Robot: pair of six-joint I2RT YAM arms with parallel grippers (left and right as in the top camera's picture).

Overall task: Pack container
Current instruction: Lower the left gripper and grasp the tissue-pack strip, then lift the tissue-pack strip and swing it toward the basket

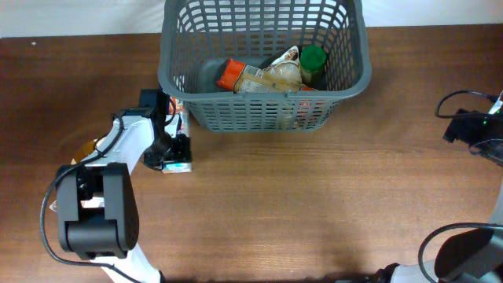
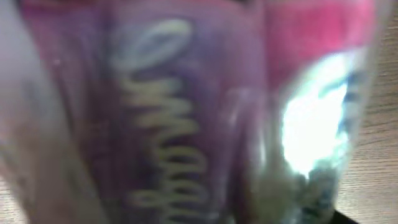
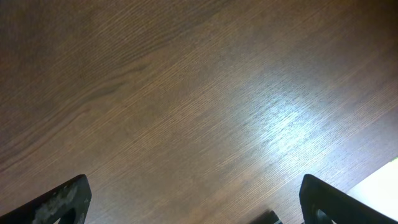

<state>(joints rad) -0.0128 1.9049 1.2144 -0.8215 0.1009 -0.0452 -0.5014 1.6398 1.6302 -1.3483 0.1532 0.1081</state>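
The container [image 1: 267, 110], a large dark grey lattice basket, stands at the table's far middle. It holds an orange packet [image 1: 233, 75], a pale bag [image 1: 277, 75] and a green-capped bottle [image 1: 313, 57]. My left gripper [image 1: 176, 151] is just off the basket's front left corner, on a pink and purple packet [image 1: 180, 164]. The packet [image 2: 186, 112] fills the left wrist view, blurred and very close, and hides the fingers. My right gripper [image 3: 196, 205] is open and empty over bare wood, and its arm [image 1: 471, 130] is at the far right edge.
A brown wooden table [image 1: 314, 204] spreads in front of the basket. A small orange-brown thing [image 1: 82, 148] lies left of the left arm. The left arm's base [image 1: 94, 208] stands at the front left. Cables run along the right edge.
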